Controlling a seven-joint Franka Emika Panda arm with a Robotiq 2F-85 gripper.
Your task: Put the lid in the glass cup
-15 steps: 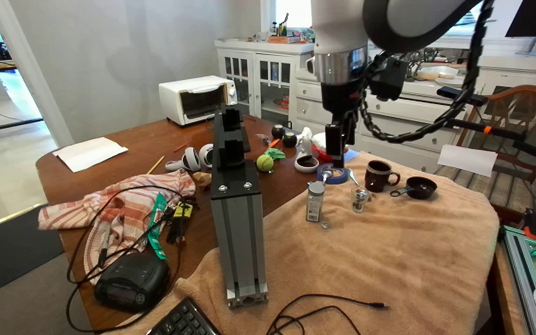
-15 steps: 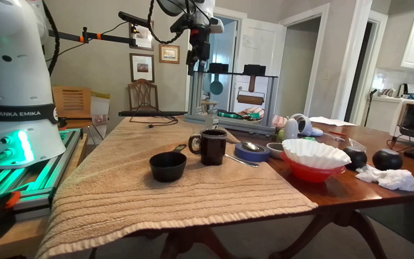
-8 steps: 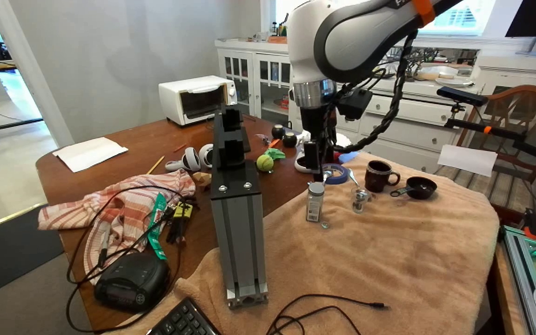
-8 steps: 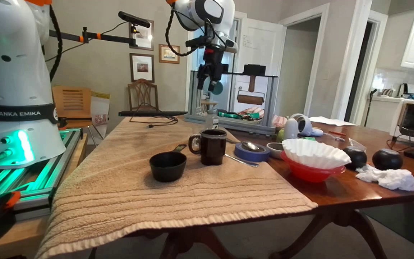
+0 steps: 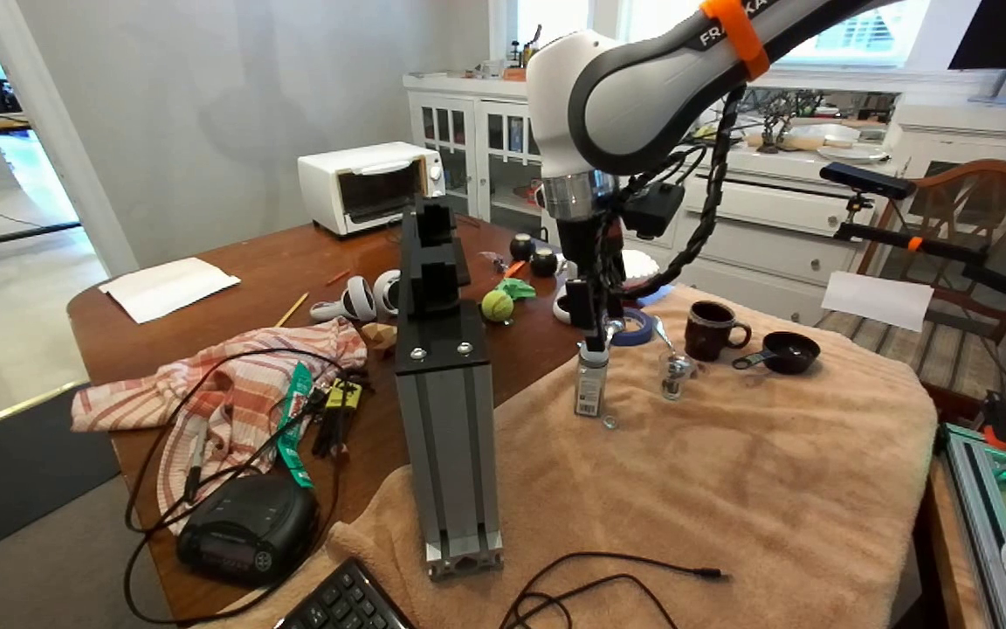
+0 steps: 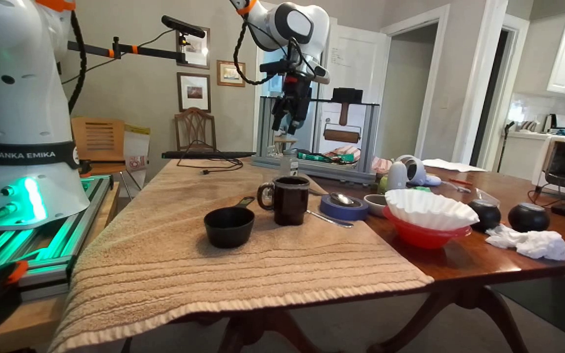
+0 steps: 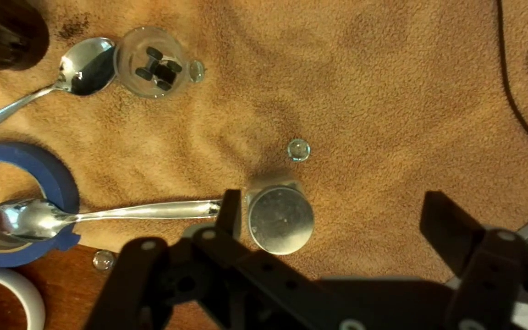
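The silver lid sits on top of a small upright jar, also seen in an exterior view. The glass cup is a clear tumbler holding small dark pieces. It also stands in an exterior view, right of the jar; in the view with the mug in front it is mostly hidden. My gripper is open and empty, above the jar in both exterior views. In the wrist view the lid lies between the fingers, close to the left one, with no clear contact.
A spoon touches the cup. Another spoon rests on blue tape. Clear beads lie nearby. A brown mug and black scoop stand beyond. A metal rack stands left of the jar.
My gripper has moved down and across, leftward in one exterior picture and rightward in the opposite one, to above the jar. The jar, lid and cup have not moved.
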